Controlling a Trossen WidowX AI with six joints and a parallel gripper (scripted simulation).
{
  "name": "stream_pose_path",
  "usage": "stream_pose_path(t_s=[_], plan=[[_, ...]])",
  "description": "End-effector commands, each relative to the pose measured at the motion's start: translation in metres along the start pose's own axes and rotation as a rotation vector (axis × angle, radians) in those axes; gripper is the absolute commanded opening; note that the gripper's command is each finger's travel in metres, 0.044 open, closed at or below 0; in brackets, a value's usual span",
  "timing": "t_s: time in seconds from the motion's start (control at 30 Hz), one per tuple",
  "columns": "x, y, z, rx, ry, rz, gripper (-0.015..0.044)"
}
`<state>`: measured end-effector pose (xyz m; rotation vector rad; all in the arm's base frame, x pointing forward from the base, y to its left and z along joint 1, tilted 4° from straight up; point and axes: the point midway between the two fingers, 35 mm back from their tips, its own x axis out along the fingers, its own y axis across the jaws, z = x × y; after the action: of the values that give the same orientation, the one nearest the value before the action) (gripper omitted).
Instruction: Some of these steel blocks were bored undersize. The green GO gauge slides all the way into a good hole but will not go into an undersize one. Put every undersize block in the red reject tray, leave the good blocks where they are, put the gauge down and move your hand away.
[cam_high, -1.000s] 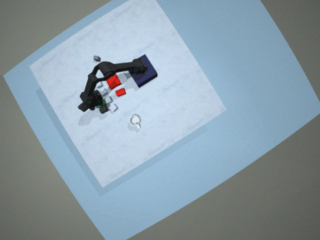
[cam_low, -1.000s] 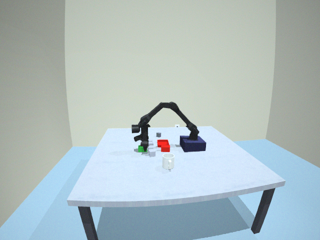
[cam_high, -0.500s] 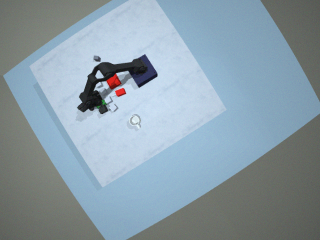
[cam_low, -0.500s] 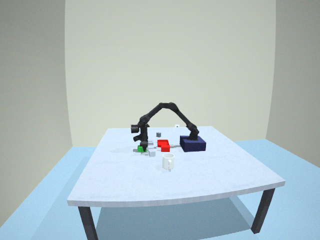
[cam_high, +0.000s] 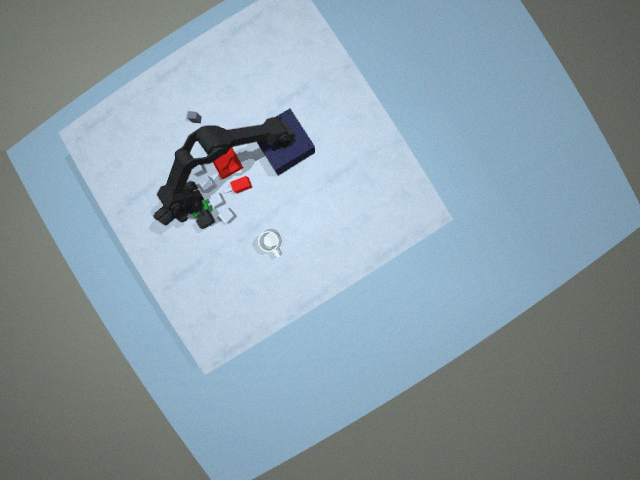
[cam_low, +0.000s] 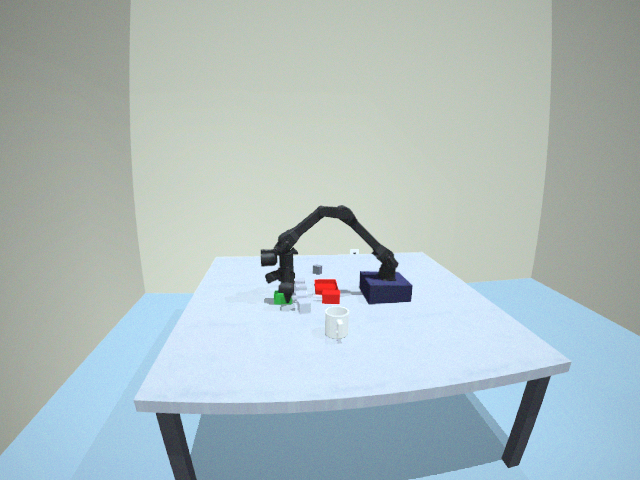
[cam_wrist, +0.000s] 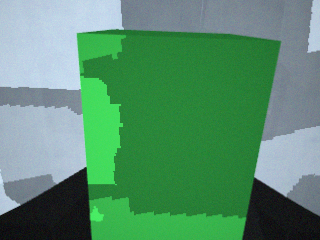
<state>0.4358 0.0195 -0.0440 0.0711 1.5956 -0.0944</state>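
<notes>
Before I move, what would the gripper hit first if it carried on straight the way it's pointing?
The gripper points down, gripping the green gauge, whose underside would likely meet the tabletop first. The gap is unclear, and a block hidden underneath can't be ruled out.

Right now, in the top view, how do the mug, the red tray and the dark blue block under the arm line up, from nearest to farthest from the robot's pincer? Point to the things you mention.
1. Red tray (cam_high: 227, 164) (cam_low: 326, 283): between the pincer (cam_low: 287, 299) and the blue block, partly under the arm.
2. White mug (cam_high: 269, 240) (cam_low: 337, 323): off by itself, handle outward.
3. Dark blue block (cam_high: 295, 152) (cam_low: 385, 292): at the arm's foot.
</notes>
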Motion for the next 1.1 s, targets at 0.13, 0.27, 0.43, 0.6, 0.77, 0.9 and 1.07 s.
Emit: stream_pose_path(t_s=[0.13, 0.27, 0.43, 0.6, 0.77, 0.9, 1.07], plan=[[-0.003, 0.000, 0.008, -0.002, -0.013, 0.000, 0.0000], [-0.003, 0.000, 0.008, -0.002, -0.013, 0.000, 0.0000], [-0.004, 0.000, 0.011, -0.002, -0.014, 0.000, 0.0000], [-0.004, 0.000, 0.012, -0.002, -0.014, 0.000, 0.0000], [-0.004, 0.000, 0.013, -0.002, -0.014, 0.000, 0.0000], [-0.004, -0.001, 0.016, -0.002, -0.015, 0.000, 0.0000], [-0.004, -0.001, 0.017, -0.002, -0.015, 0.000, 0.0000]])
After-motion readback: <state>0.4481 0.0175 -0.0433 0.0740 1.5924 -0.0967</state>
